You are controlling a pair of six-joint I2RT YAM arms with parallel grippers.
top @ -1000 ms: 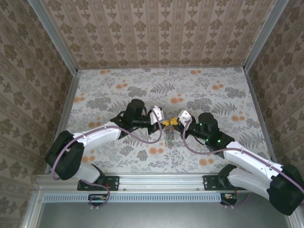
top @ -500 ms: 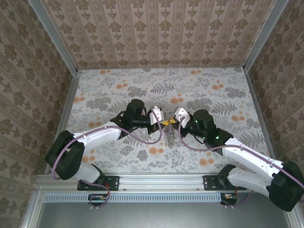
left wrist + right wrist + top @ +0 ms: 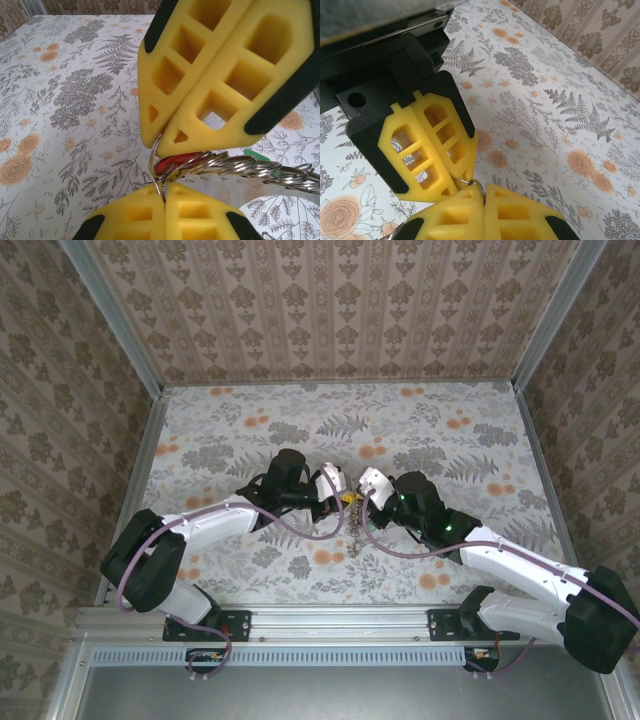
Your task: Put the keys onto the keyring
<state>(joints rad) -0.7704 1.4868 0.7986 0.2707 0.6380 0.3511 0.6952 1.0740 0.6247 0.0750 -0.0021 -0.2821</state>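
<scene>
1. The left jaws are pressed fully shut, and their yellow pads (image 3: 125,215) pinch a thin wire loop of the keyring (image 3: 235,167) right at the tips.
2. The right jaws are closed too and grip the same loop from the opposite side, nearly tip to tip with the left jaws.
3. Both arms meet above the middle of the floral surface (image 3: 450,440), with the keyring held between them.
4. From the pinch, the keyring runs sideways as a row of overlapping silvery coils.
5. A red key head (image 3: 172,162) sits against the coils just beside the pinch.
6. A green key head (image 3: 256,155) peeks out farther along.
</scene>
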